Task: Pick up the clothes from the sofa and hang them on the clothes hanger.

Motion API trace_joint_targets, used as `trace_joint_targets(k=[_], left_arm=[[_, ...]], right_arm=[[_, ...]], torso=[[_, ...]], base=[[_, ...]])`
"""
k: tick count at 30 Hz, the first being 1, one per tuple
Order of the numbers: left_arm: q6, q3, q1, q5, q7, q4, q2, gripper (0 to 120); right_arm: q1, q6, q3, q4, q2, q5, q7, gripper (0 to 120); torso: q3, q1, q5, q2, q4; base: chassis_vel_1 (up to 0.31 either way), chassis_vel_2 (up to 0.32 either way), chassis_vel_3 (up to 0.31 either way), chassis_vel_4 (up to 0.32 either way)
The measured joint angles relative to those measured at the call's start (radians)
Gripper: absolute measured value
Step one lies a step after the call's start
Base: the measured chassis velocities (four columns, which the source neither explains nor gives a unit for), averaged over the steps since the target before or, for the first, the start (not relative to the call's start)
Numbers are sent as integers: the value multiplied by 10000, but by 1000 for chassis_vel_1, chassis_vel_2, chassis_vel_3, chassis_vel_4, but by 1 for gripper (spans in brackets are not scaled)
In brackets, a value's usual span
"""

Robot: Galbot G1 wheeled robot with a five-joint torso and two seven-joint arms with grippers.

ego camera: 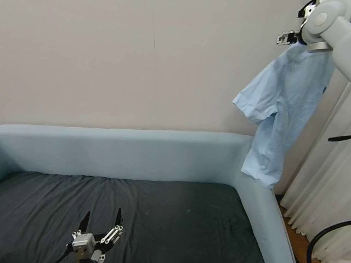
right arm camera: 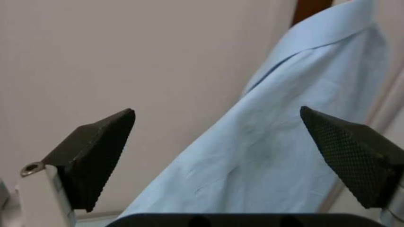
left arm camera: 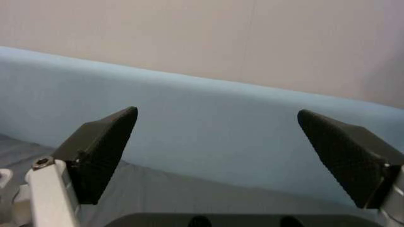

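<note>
While the left tool [ego camera: 103, 212] gapes above the sofa [ego camera: 137, 156], the right tool [right arm camera: 216, 112] gapes before the shirt [right arm camera: 271, 156].

Head camera overlooks the sofa [ego camera: 120, 153]; left wrist nears its backrest [left arm camera: 208, 127], right wrist the shirt [right arm camera: 265, 156].

Shirt [ego camera: 282, 104] top, 1 o'clock: hidden behind right arm [ego camera: 334, 24]; its support cannot be told. Sofa [ego camera: 137, 153] cut off at 9 and 6 o'clock.
</note>
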Motion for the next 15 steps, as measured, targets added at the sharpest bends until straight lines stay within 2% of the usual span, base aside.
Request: trace_joint_targets(k=[2,6,7,10,11,12,13,15], left_arm=[[-32,29,-3,20,8,10,-30,100],[-233,97,20,107,115,50,-161,100],[-233,97,20,107,115,50,-161,100],[-413,96,61,178,207,130,-238,100],[-423,95,63,181,215,135,-241,100],[-493,94,63,196,252,213,-271,100],[-493,94,63,196,252,213,-271,100],[-597,105,33,203,316,324,-307,100]], right_arm=[[-325,253,174,522,-225,12,-143,100],[-2184,1445,1221,2902,-1085,64,-981,100],[-2184,1445,1221,2902,-1085,64,-981,100],[-3900,2278,2119,4463,-1544,-32,-1474,100],[-3961,2294,2150,4506,-1556,-43,-1489,100],[-5265,2627,2755,5221,-1732,-357,-1743,100],[-5265,2627,2755,5221,-1732,-357,-1743,100],[-6718,3001,3261,5794,-1889,-918,-2009,100]], torso=[[0,0,1,0,-3],[0,0,2,0,-2],[0,0,2,0,-2],[0,0,2,0,1],[0,-1,1,1,1],[0,-1,-1,1,1],[0,-1,-1,1,1],[1,-1,6,0,0]], base=[[0,0,0,0],[0,0,0,0],[0,0,0,0],[0,0,0,0],[0,0,0,0],[0,0,0,0],[0,0,0,0],[0,0,0,0]])
